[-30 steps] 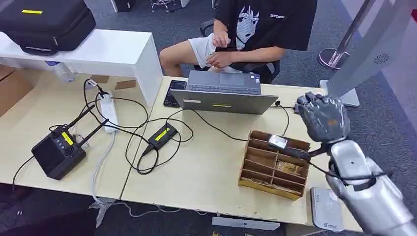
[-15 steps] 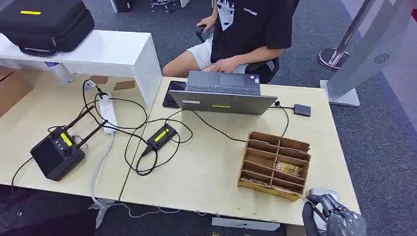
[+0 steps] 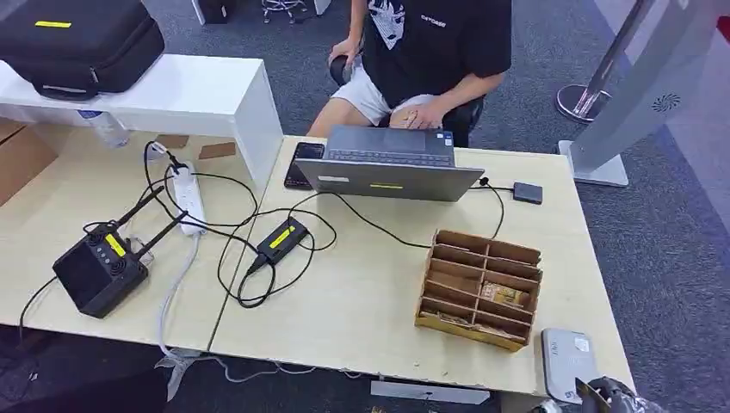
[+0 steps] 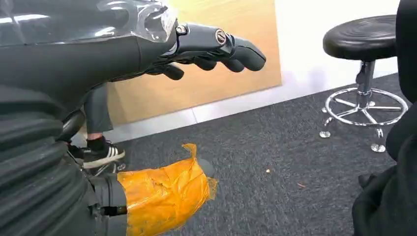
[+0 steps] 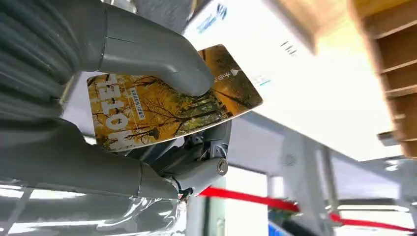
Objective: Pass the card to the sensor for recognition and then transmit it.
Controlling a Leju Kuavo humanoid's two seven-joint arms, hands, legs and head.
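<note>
1. Head view, looking down on a pale wooden desk (image 3: pixel 361 301); wooden divider box (image 3: pixel 480 289) toward the near right corner, grey card reader (image 3: pixel 568 363) just beside that box at the desk's front edge.
2. Right hand (image 3: pixel 613 397) barely in at the bottom of the head view, just beside the card reader on its near side, with an orange sliver of card showing at the fingers.
3. Right wrist view: right hand closed on a hotel key card (image 5: pixel 172 98), printed with yellow autumn trees, thick grey thumb pressed across its face, darker fingers underneath. White casing of the card reader (image 5: pixel 255 59) close past the card's free end.
4. Left wrist view: left hand (image 4: pixel 206 46) hanging away from the desk over dark carpet, fingers stretched out and holding nothing; orange tape wrapped round its thumb.
5. Beyond the divider box, a grey laptop (image 3: pixel 387 163) with a seated person behind it, a small black puck (image 3: pixel 528 192) on a cable, and further off a power strip (image 3: pixel 189 196) and a black radio unit (image 3: pixel 96 268).
6. Step in hand, judged: presenting the card to the reader. Best done by lifting the card over the reader's top face, keeping it flat and close, pausing for a read, and keeping the thumb pinch firm with the free end leading.
7. Risk, judged: knocking the reader off the desk edge, or catching the divider box on the way up.
</note>
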